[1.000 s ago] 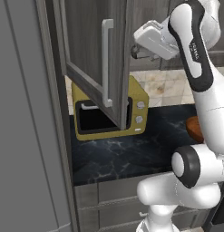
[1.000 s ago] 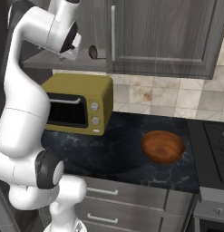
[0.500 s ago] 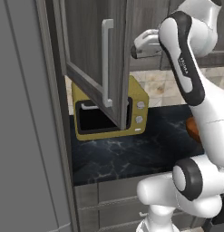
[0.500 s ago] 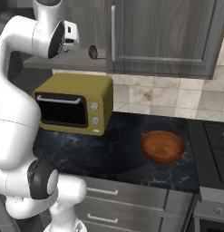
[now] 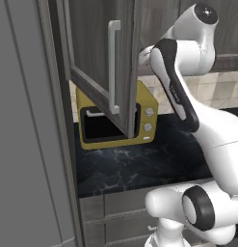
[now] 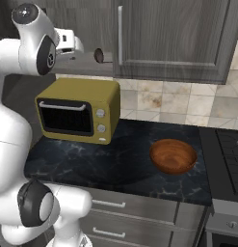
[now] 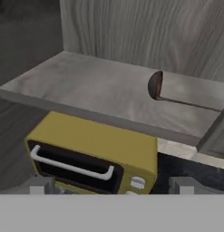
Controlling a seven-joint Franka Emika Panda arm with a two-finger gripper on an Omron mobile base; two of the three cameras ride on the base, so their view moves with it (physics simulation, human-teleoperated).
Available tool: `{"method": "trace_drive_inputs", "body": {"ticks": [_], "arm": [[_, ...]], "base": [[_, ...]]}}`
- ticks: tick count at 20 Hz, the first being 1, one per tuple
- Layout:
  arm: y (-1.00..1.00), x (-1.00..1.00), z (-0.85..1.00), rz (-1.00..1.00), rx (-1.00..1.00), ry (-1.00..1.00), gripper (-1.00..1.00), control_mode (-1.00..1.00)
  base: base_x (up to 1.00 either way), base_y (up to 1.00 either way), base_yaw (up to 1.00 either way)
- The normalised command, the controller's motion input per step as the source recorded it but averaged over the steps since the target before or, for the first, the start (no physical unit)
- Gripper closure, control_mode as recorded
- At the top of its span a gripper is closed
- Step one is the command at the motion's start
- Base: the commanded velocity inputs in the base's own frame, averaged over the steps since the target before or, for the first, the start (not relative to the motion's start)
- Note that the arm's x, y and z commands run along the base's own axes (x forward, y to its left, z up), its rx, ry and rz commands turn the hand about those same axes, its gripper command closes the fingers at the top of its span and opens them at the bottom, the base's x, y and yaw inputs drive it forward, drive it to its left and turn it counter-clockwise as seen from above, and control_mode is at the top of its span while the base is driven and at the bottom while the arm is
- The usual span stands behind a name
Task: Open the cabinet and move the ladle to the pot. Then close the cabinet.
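The cabinet door (image 5: 94,53) with its long silver handle (image 5: 112,67) stands swung open. On the bare cabinet shelf (image 7: 81,90) lies the ladle (image 7: 155,85), a dark brown bowl with a thin handle running right; it also shows as the ladle (image 6: 99,55) just right of my hand. My gripper (image 7: 111,186) is open, its fingertips (image 7: 40,185) wide apart, in front of and above the shelf edge, short of the ladle and holding nothing. In the left base view my hand reaches behind the open door. The pot is out of view.
A yellow toaster oven (image 6: 77,110) stands on the dark counter (image 6: 125,164) right under the shelf. A reddish-brown wooden bowl (image 6: 172,155) sits to its right, a stove edge (image 6: 230,149) beyond. A closed cabinet door (image 6: 173,38) hangs right of the opening. A tall grey panel (image 5: 24,144) stands left.
My hand has swung in toward the cabinet opening, behind the open door's edge, and the arm's upper link has lowered. The door and the ladle have not moved.
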Motion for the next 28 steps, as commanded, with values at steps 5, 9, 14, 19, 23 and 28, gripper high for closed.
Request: {"method": "trace_drive_inputs", "body": {"ticks": [5,9,14,19,23,28], "arm": [[-0.06,0.0,0.0,-0.37,0.0,0.01,-1.0,-1.0],[-0.13,0.12,0.0,-0.29,0.0,0.0,-1.0,-1.0],[-0.29,0.25,-0.08,-0.14,0.0,-0.04,-1.0,-1.0],[-0.25,0.35,-0.02,-0.03,0.0,-0.02,-1.0,-1.0],[-0.02,0.47,0.0,0.0,0.0,0.0,-1.0,-1.0],[0.0,0.6,-0.01,0.02,0.0,0.0,-1.0,-1.0]], "base": [[0.0,0.0,0.0],[0.0,0.0,0.0],[0.0,0.0,0.0],[0.0,0.0,0.0],[0.0,0.0,0.0],[0.0,0.0,0.0]]}}
